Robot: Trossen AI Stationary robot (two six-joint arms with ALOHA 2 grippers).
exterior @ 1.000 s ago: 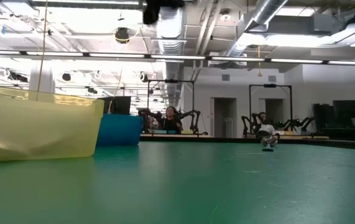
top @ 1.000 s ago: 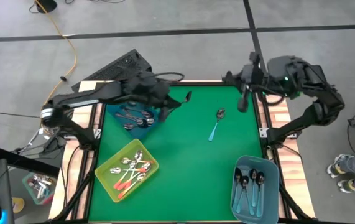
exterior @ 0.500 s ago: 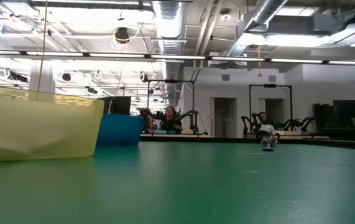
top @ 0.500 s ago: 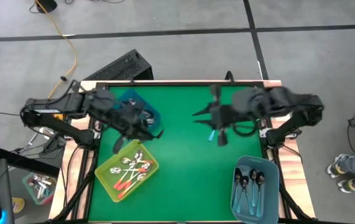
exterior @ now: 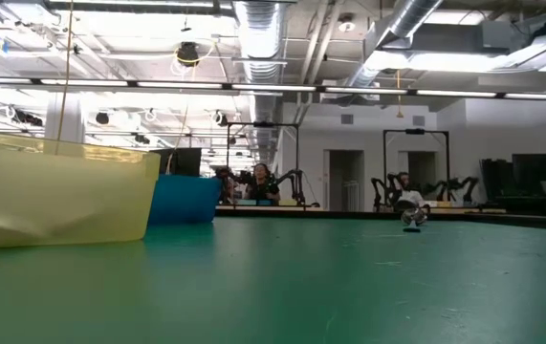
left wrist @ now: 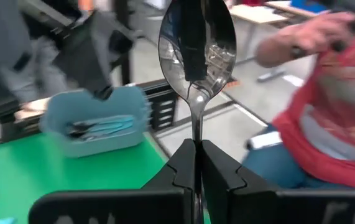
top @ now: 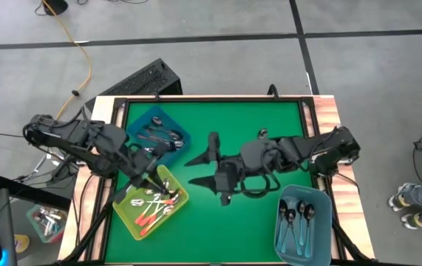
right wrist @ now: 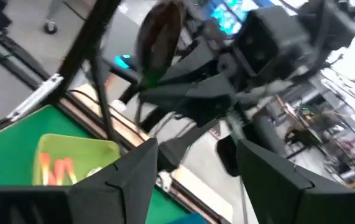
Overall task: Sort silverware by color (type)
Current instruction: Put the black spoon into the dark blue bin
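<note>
Both arms have swung in from the far edge, and the right gripper [top: 207, 164] now hangs mid-table with its jaws spread wide and nothing between them. Nearest, the yellow bin [top: 133, 220] holds orange-handled spoons [top: 151, 210] and the pale blue bin [top: 321, 233] holds blue-handled ones. The left gripper [top: 151, 176], clenched on a spoon [left wrist: 197, 46], hovers over the yellow bin. Farther back, the dark blue bin [top: 183, 137] holds grey spoons. One blue-handled spoon [exterior: 413, 217] looks left.
</note>
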